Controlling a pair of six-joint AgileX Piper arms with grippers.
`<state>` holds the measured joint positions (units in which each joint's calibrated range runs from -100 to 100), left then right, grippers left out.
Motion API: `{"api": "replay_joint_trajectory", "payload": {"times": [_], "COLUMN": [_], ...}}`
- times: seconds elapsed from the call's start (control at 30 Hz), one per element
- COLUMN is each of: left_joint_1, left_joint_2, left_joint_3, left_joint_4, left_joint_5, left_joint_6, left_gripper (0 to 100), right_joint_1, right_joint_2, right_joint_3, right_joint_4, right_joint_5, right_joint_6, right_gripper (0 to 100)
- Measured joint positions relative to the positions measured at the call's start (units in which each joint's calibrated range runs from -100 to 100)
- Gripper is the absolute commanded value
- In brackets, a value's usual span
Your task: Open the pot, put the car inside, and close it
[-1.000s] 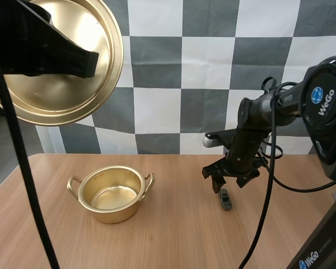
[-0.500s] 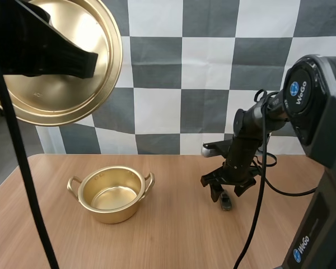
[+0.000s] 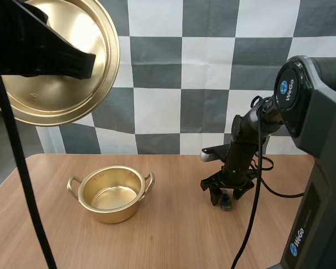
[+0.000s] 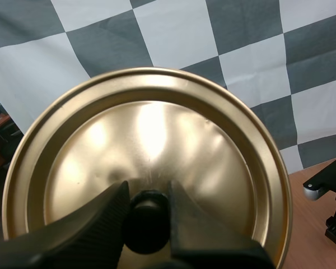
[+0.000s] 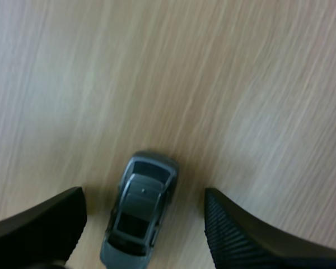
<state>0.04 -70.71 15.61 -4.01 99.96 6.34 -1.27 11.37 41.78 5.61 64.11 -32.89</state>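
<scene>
Grey toy car [image 5: 139,218]: between fingers of spread right tool [image 3: 224,194], long axis across their closing line; left tool [image 4: 148,202] grips lid [image 4: 157,123].

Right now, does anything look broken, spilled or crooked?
Nothing stands out. The pot sits upright and empty on the table. The left gripper holds the lid up by its knob. The car rests on its wheels under the open right gripper.

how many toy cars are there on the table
1. The grey car sits on the table between the open fingers of the right gripper, right of the open pot. The pot's inside looks empty, so no other seems hidden.
</scene>
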Motion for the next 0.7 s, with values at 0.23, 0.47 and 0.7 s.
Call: {"api": "replay_joint_trajectory", "payload": {"times": [0.23,0.47,0.7], "left_joint_1": [0.00,0.00,0.00], "left_joint_2": [0.0,0.0,0.0], "left_joint_3": [0.0,0.0,0.0], "left_joint_4": [0.0,0.0,0.0], "left_joint_5": [0.0,0.0,0.0], "left_joint_6": [0.0,0.0,0.0], "left_gripper": [0,0,0], "right_joint_1": [0.0,0.0,0.0], "right_joint_2": [0.0,0.0,-1.7], "right_joint_3": [0.0,0.0,-0.4], "right_joint_4": [0.1,0.1,1.2], "right_joint_5": [-0.7,-0.7,-0.1], "right_joint_6": [-0.4,0.2,-1.7], "right_gripper": [0,0,0]}}
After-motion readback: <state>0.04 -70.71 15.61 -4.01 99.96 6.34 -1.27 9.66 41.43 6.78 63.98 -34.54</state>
